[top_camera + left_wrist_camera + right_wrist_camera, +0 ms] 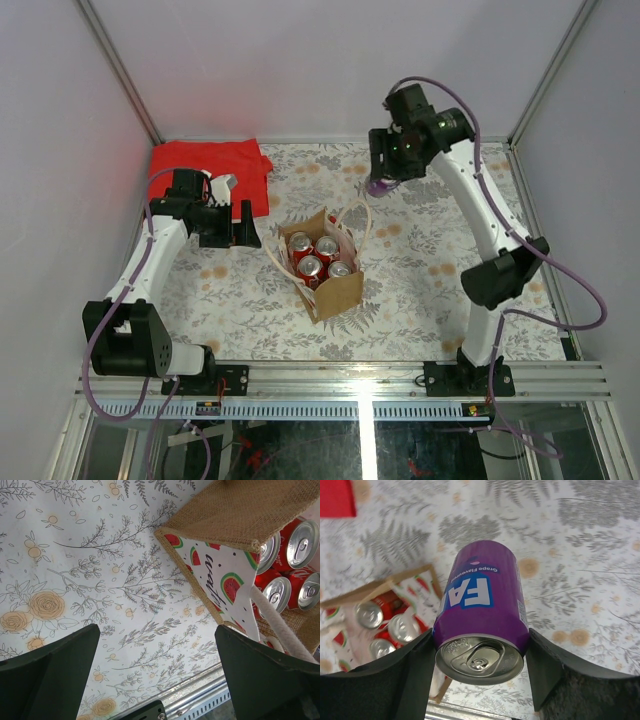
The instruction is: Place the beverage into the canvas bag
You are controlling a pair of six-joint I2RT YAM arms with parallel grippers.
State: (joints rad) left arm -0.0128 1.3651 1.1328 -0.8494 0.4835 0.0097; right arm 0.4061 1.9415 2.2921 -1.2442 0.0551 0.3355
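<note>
The canvas bag (335,292) stands open in the middle of the table with several red cans (318,254) inside. It also shows in the left wrist view (240,515) and the right wrist view (380,587). My right gripper (479,655) is shut on a purple grape soda can (481,610) and holds it above the table, to the far right of the bag; in the top view the can (379,185) hangs below the gripper (385,172). My left gripper (155,670) is open and empty, just left of the bag (228,222).
A folded red cloth (210,170) lies at the far left corner. The flowered tablecloth (420,290) covers the table. A metal rail (360,380) runs along the near edge. White walls enclose the sides and back.
</note>
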